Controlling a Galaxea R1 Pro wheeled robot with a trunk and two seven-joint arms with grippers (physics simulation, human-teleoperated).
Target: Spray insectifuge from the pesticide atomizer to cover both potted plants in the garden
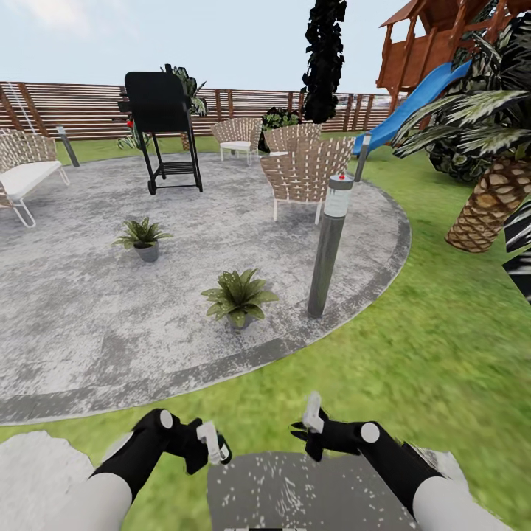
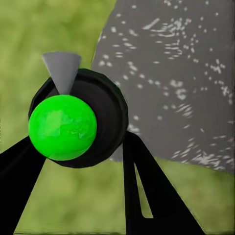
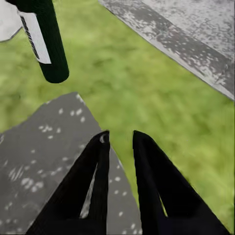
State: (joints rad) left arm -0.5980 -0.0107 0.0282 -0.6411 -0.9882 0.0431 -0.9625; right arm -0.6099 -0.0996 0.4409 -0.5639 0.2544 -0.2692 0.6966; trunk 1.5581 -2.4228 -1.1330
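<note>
We count two potted plants: one (image 1: 144, 237) left of centre on the paved patio (image 1: 81, 324), one (image 1: 239, 295) nearer the middle. Wicker chairs come to four: one (image 1: 26, 171) at the left edge, one (image 1: 237, 137) at upper centre, one (image 1: 293, 137) beside it, one (image 1: 305, 174) in front. We see three bollard lamps (image 1: 329, 243) (image 1: 68, 145) (image 1: 361, 156), one black grill (image 1: 158, 110), one blue slide (image 1: 413, 103), one palm (image 1: 487, 199) at the right, and two grippers (image 1: 215, 441) (image 1: 313, 419) at the bottom.
</note>
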